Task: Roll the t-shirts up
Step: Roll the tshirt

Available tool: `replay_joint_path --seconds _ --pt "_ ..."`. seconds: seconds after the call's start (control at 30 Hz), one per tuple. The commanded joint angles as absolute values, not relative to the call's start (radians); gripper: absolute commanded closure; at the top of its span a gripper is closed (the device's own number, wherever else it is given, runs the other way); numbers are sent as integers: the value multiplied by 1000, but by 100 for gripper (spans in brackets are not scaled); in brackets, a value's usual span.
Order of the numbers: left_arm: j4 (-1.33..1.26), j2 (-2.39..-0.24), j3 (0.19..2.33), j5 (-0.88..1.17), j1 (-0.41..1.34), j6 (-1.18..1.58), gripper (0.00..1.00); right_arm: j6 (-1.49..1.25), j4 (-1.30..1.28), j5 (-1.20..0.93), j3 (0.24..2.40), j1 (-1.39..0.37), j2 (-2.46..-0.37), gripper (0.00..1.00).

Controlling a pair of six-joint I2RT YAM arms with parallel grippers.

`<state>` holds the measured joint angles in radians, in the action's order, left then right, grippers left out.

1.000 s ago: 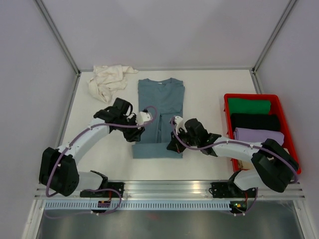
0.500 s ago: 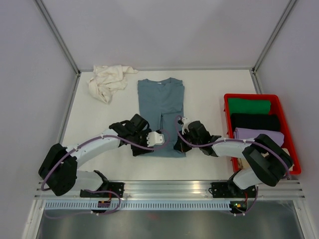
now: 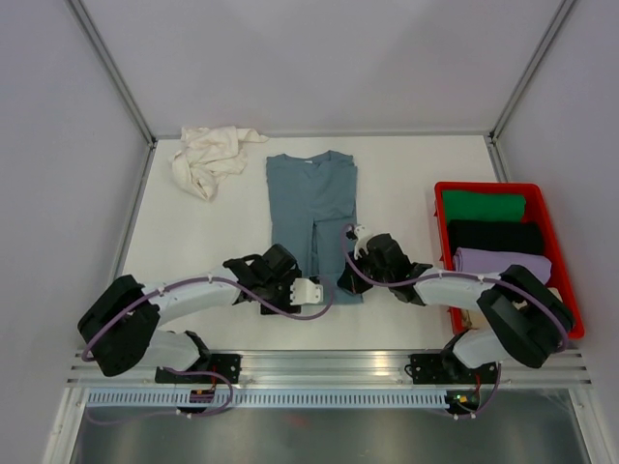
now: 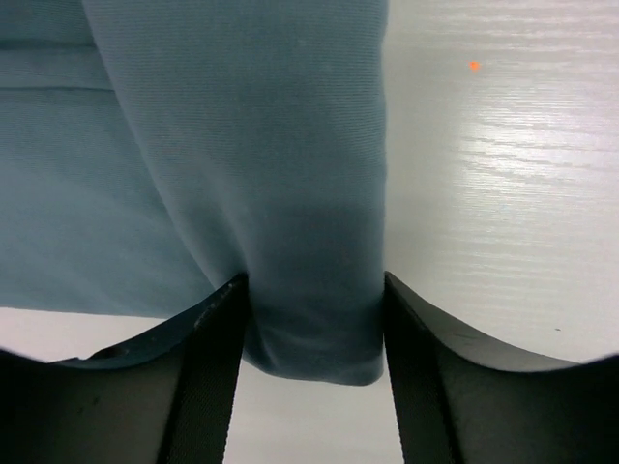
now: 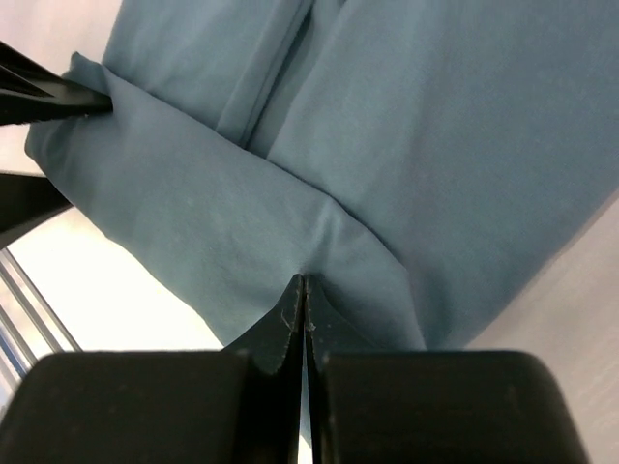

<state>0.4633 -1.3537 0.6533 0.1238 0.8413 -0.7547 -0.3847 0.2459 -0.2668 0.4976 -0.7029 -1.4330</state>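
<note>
Shirt first: blue-grey t-shirt (image 3: 311, 208) lies flat mid-desk, sleeves folded in so it makes a long strip. Collar is at the far end, and the near hem is turned over into a narrow band right in front of both arms.

L side: left pincer (image 4: 311, 290) is spread, one dark finger either side of the band's end, cloth filling the gap btwn them. They don't squeeze it yet, only flank it.

R side: right pincer (image 5: 303, 285) is pressed together, tips nipping the band's edge, w/ creases fanning out from that spot. In its wrist cam I see the other arm's fingers (image 5: 39, 92) at the far end of the same band.

Cream t-shirt (image 3: 208, 158) sits crumpled at the far left corner of the desk (image 3: 406, 184), well apart from the blue one. Red crate (image 3: 437, 208) stands at the R edge and holds a green bundle (image 3: 484, 205), a black bundle (image 3: 495, 237) and a lilac bundle (image 3: 503, 263) in a row, far to near. The R arm's base crosses its near end.

Only mark I can pick out is a tiny orange speck (image 4: 473, 66) on the desk beside the shirt.
</note>
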Motion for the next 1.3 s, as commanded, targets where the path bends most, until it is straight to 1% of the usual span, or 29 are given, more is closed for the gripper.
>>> replay_joint_path --seconds 0.0,0.03,0.07,0.17,0.2,0.27,0.3,0.33,0.37,0.4,0.43,0.5,0.53,0.57,0.6,0.63,0.67,0.77,0.83,0.97,1.0,1.07,1.13,1.2,1.27 --pt "350 -1364 597 20 857 -769 40 -341 247 -252 494 -701 -1381 98" --pt "327 -1367 592 5 857 -765 46 -318 235 -253 494 -701 -1352 97" --pt "305 -1365 592 -47 857 -764 56 -304 229 -255 494 -701 -1332 96" --pt "293 -1342 597 -29 857 -764 73 -218 180 -253 502 -701 -1224 83" --pt "293 -1335 598 -19 857 -764 76 -189 164 -247 503 -701 -1163 74" --pt "304 -1321 610 -5 857 -761 81 -84 112 -235 506 -701 -1105 68" --pt "327 -1307 618 24 854 -762 82 -78 104 -216 503 -703 -1051 56" --pt "348 -1301 632 59 853 -767 85 -62 113 -210 491 -701 -1025 49" --pt "366 -1298 641 87 850 -772 86 22 120 -244 486 -703 -1002 45" --pt "415 -1293 652 115 836 -773 87 79 115 -274 485 -703 -965 21" --pt "435 -1290 672 171 830 -778 88 128 80 -288 488 -704 -951 9" --pt "475 -1292 693 239 799 -781 88 287 11 -281 508 -719 -925 9" --pt "520 -1296 721 277 789 -787 88 352 -80 -278 526 -722 -920 8" --pt "546 -1301 736 343 775 -799 88 397 -110 -246 532 -745 -920 8" --pt "563 -1307 750 366 752 -808 88 494 -145 -235 538 -762 -930 8" --pt "601 -1321 776 385 740 -819 88 535 -238 -224 552 -782 -939 8" --pt "618 -1327 790 415 714 -845 88 557 -276 -175 557 -817 -957 8" --pt "667 -1356 830 475 651 -888 87 589 -345 -185 549 -868 -980 8" --pt "689 -1385 851 509 626 -905 86 591 -305 -189 519 -893 -989 8" --pt "699 -1423 870 526 614 -917 85 565 -155 -108 477 -962 -1055 8" --pt "698 -1428 871 528 614 -925 85 563 -68 -41 448 -972 -1071 8" --pt "699 -1433 871 531 614 -928 85 564 10 26 433 -991 -1127 8" --pt "701 -1434 871 532 614 -934 84 554 43 70 443 -1002 -1196 10" --pt "710 -1436 870 531 614 -948 83 554 75 100 446 -1003 -1229 12" --pt "721 -1436 865 528 614 -957 83 560 104 100 440 -1003 -1261 15"
